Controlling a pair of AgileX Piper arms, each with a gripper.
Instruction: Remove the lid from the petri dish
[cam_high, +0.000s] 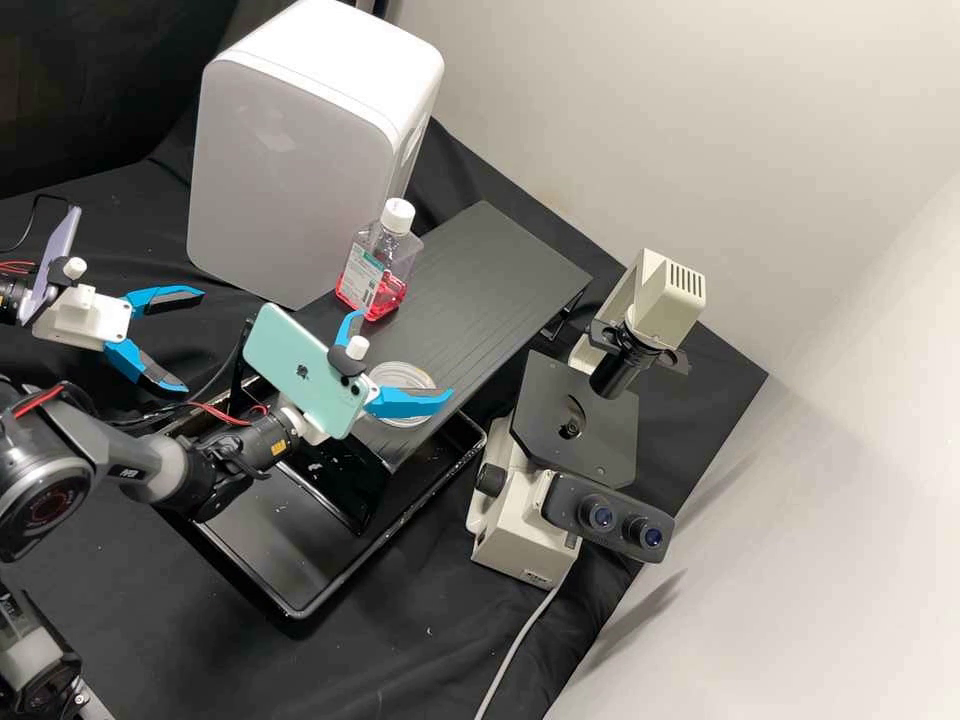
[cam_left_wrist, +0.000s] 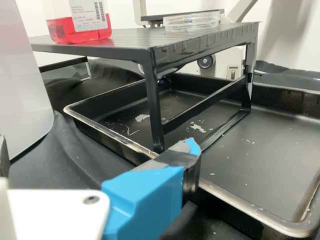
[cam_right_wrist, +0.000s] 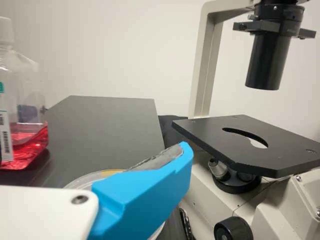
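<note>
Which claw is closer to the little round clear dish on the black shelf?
The right. The right gripper is at the petri dish, open fingers spread over it; the left gripper is off the shelf, well away from it.

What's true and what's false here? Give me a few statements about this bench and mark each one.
1. The petri dish sits on the raised black shelf. True.
2. The bottle of red liquid lies on its side. False: it stands upright on the shelf.
3. The right gripper is open at the dish. True.
4. The left gripper is shut on the bottle. False: it is open and empty, away from the shelf.
</note>
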